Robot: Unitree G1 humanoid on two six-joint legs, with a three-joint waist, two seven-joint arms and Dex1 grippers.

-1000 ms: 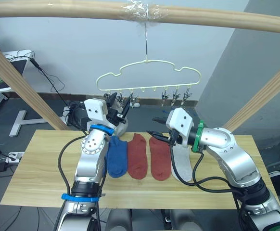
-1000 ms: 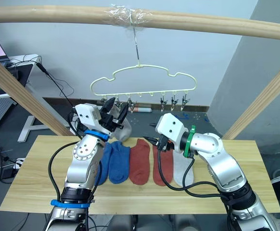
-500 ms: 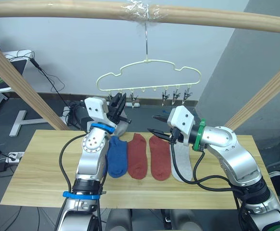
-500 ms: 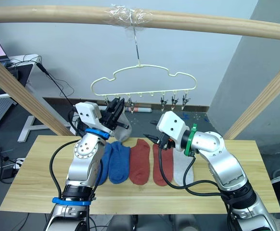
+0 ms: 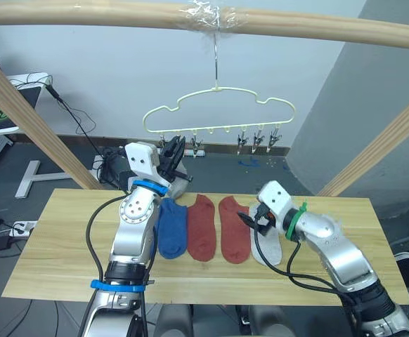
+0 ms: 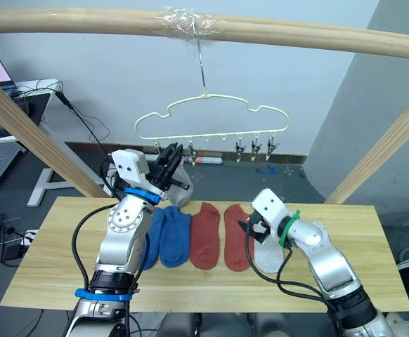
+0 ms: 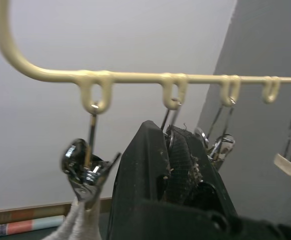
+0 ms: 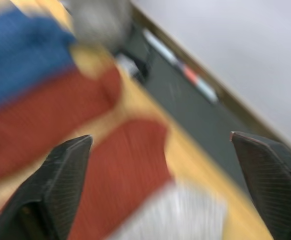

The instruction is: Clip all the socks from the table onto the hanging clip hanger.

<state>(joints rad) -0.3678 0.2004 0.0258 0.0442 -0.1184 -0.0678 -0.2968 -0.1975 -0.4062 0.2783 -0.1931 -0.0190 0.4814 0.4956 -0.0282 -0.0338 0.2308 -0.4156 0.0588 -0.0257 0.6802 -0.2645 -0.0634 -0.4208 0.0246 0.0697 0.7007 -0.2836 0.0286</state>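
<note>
The pale-yellow clip hanger (image 5: 218,112) hangs from the wooden pole. A light grey sock (image 5: 181,184) dangles from its leftmost clip (image 7: 85,170). My left gripper (image 5: 173,149) is raised to the row of clips and is shut on the second clip (image 7: 171,131). On the table (image 5: 50,239) lie a blue sock (image 5: 171,228), two rust-red socks (image 5: 202,226) (image 5: 234,228) and a light grey sock (image 5: 268,242); another blue sock (image 6: 150,237) peeks from behind my left arm. My right gripper (image 5: 250,216) hovers open, low over the right red sock and the grey sock.
The round wooden pole frame (image 5: 120,14) spans the top, with slanted legs at both sides of the table. Further clips (image 5: 258,139) hang free at the hanger's right end. Cables and a white desk leg lie on the floor behind.
My right gripper has dropped from mid-height to just above the table by the red and grey socks. My left gripper's fingers have closed at the clip.
</note>
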